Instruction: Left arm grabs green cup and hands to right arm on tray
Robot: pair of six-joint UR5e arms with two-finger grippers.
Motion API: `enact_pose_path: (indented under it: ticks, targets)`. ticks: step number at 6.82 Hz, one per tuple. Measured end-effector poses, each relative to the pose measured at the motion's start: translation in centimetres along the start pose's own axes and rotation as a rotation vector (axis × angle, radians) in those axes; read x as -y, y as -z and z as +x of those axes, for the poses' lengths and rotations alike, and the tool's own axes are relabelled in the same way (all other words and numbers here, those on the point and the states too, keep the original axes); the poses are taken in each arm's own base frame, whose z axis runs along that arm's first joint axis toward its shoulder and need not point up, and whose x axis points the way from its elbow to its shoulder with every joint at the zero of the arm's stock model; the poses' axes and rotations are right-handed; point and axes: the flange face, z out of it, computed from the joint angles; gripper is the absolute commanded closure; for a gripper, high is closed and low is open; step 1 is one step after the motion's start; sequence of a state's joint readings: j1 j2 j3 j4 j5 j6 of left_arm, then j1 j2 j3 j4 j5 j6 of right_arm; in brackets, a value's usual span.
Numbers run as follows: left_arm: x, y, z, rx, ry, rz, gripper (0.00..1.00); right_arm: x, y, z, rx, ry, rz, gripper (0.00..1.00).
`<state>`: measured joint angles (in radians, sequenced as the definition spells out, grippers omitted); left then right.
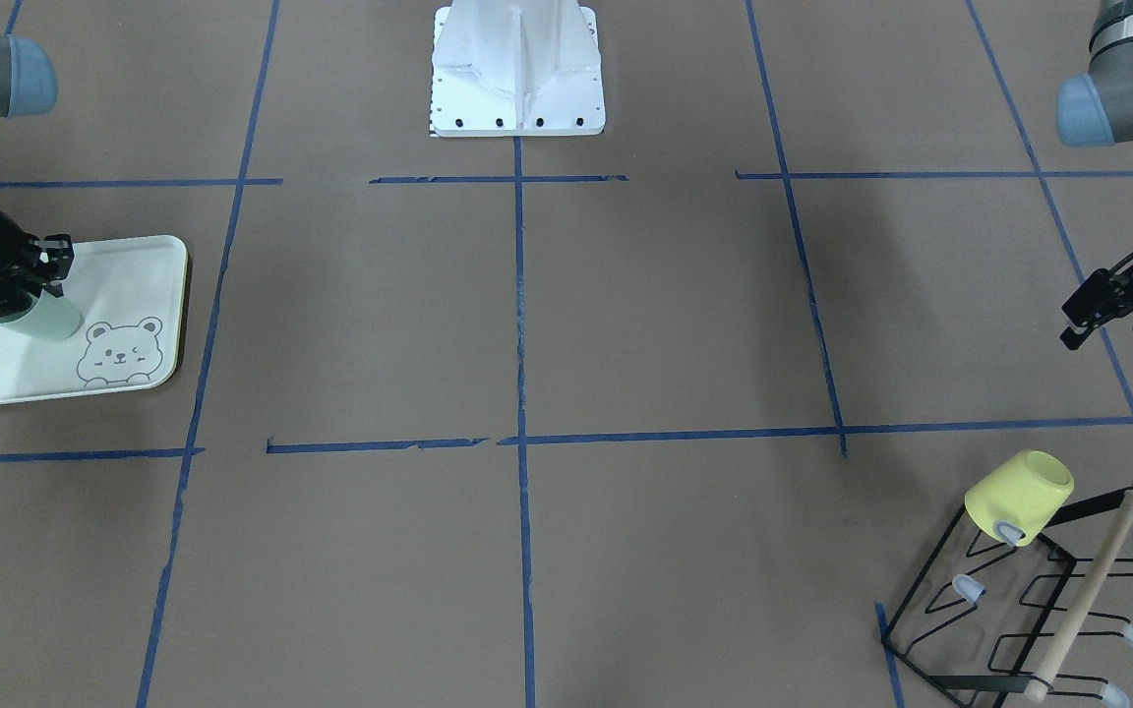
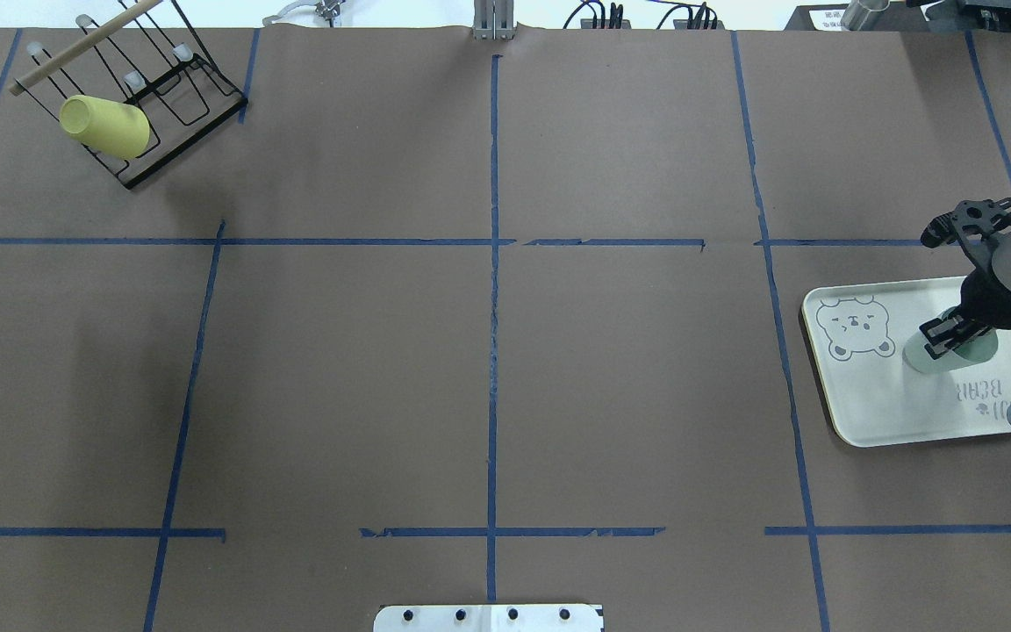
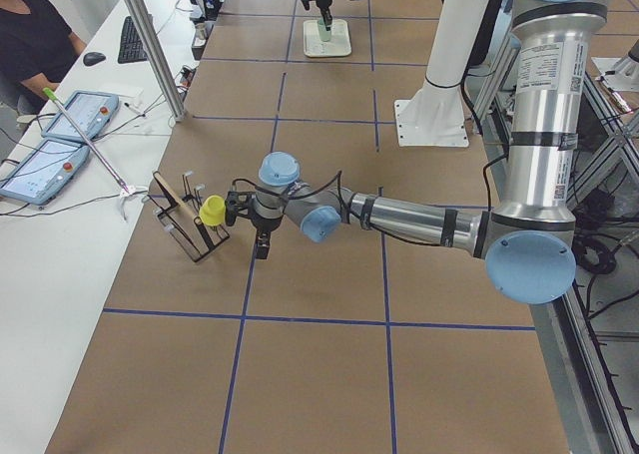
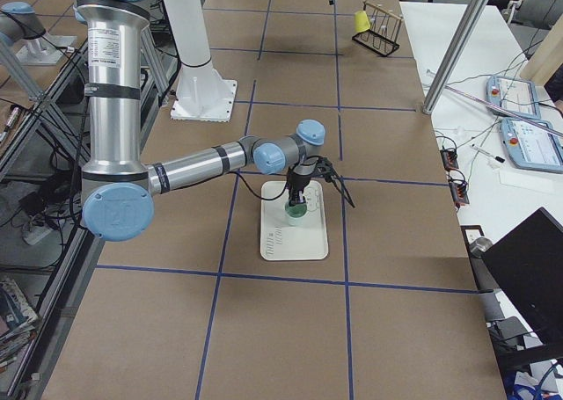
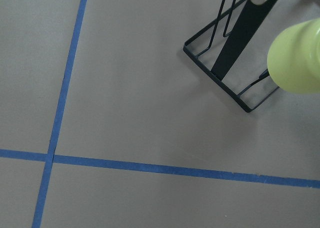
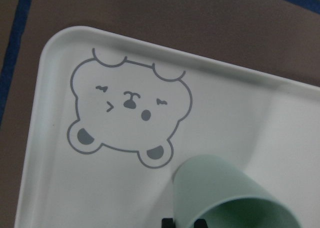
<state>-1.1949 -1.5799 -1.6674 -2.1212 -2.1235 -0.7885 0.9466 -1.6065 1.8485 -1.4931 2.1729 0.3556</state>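
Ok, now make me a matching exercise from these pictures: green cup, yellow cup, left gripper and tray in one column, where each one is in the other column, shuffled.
Things:
1. green cup
2. yellow cup
3. left gripper
4. tray

Places:
A. hung on the wire rack
B. flat on the table, at the robot's right end
C. in the air over bare table, holding nothing
D. on or just over the tray, near the bear drawing

Pairs: 1-D, 2-A, 3-C, 4-B

black wire rack point(image 5: 234, 40) (wooden rod point(image 1: 1083, 590) across top) | yellow cup point(image 1: 1019, 495): 1, tilted on it
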Motion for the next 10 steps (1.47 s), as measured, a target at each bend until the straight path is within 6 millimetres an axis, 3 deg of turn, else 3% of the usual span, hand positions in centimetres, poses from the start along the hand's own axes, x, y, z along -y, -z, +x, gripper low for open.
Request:
enact_pose_path:
  ticks: [1, 3, 5, 7, 8, 9, 10]
  targets:
    - [0.0, 0.2, 0.2, -0.003, 0.0, -0.002, 0.0, 0.3, 0.7, -0.2, -0.006, 0.004, 0.02, 0.0]
    - [0.3, 2.4, 1.2, -0.026, 0.026, -0.056, 0.0, -0.3, 5.6, 0.5, 0.016, -0.011, 0.108, 0.0]
    - [1.3, 6.6, 1.8, -0.025, -0.001, -0.103, 0.0, -2.2, 9.8, 4.4, 0.087, -0.09, 0.165, 0.0]
    - [2.4, 9.4, 1.4, -0.049, -0.04, -0.184, 0.0, -4.7, 10.8, 9.4, 0.092, -0.119, 0.183, 0.0]
    - [2.9, 10.3, 0.3, -0.062, -0.083, -0.2, 0.0, -5.8, 10.9, 11.5, 0.084, -0.121, 0.189, 0.0]
    - [2.6, 10.9, -2.5, -0.064, -0.129, -0.203, 0.0, -6.7, 10.9, 12.9, 0.078, -0.128, 0.19, 0.0]
    - [1.2, 11.3, -7.1, -0.064, -0.158, -0.21, 0.0, -7.9, 10.6, 14.1, 0.073, -0.129, 0.186, 0.0]
